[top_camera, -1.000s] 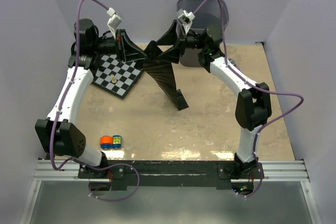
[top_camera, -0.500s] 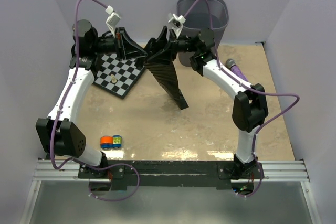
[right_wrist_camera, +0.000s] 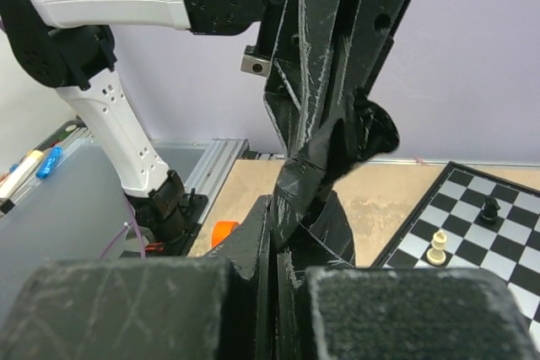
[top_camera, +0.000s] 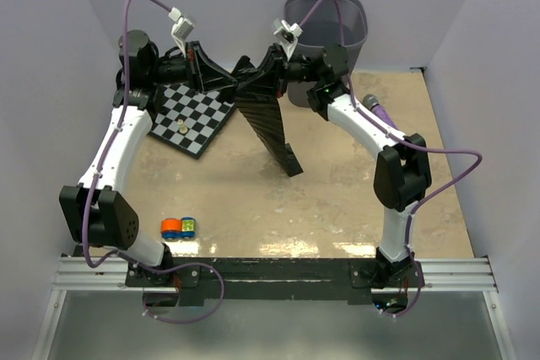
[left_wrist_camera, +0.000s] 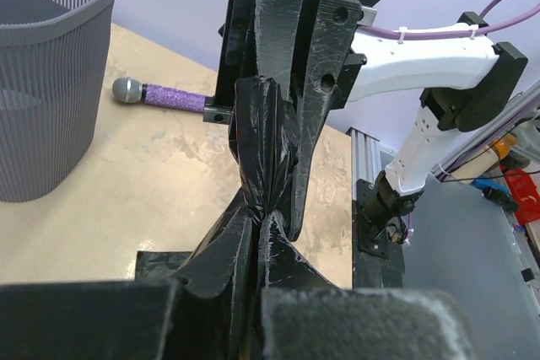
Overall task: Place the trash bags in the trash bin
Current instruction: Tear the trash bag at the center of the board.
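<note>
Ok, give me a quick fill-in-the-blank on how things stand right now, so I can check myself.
1. The left hand and the right hand are both ____ on the trash bag.
2. The bag hangs ____ the trash bin, not in it.
3. The purple microphone lies on the table beside the ____ arm.
4. The chessboard lies below the ____ arm.

Missing words: shut; outside; right; left.

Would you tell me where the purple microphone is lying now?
In the top view, the purple microphone lies far right on the table, beside the right arm, near the trash bin.
</note>
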`<state>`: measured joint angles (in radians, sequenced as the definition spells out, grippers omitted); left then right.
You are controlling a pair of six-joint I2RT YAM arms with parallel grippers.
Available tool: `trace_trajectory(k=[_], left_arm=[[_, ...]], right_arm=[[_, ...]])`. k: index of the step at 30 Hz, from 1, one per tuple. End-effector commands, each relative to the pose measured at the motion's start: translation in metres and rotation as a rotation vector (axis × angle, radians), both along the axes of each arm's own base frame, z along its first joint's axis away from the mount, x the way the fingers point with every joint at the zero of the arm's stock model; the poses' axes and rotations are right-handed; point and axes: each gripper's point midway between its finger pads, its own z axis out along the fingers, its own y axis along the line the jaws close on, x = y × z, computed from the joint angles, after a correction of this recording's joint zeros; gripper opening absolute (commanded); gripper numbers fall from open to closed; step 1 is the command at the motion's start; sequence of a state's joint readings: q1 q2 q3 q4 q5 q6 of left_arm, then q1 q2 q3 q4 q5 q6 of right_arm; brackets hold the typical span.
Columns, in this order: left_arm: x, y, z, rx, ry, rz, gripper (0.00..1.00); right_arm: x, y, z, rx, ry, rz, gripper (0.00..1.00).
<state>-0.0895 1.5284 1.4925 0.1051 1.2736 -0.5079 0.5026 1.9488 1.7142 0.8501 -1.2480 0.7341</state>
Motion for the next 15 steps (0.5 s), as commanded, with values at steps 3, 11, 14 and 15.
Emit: trace_trajectory(k=[3,11,14,15], left_arm=[[0.027,0.008,0.011,0.018,-0.077,0.122,0.00],[0.059,0.018,-0.006,0.081,-0.075,0.282,0.00],[0.067,0.021,-0.014,0.093,-0.062,0.325,0.00],[0.069,0.021,-0.017,0.095,-0.058,0.336,0.00]], right_arm=[[-0.023,-0.013,0.020,0.005,-0.102,0.066,0.00],[-0.043,-0.019,0.017,-0.024,-0.129,0.142,0.00],[-0.047,-0.020,0.017,-0.033,-0.119,0.156,0.00],[-0.049,-0.020,0.017,-0.036,-0.117,0.164,0.00]])
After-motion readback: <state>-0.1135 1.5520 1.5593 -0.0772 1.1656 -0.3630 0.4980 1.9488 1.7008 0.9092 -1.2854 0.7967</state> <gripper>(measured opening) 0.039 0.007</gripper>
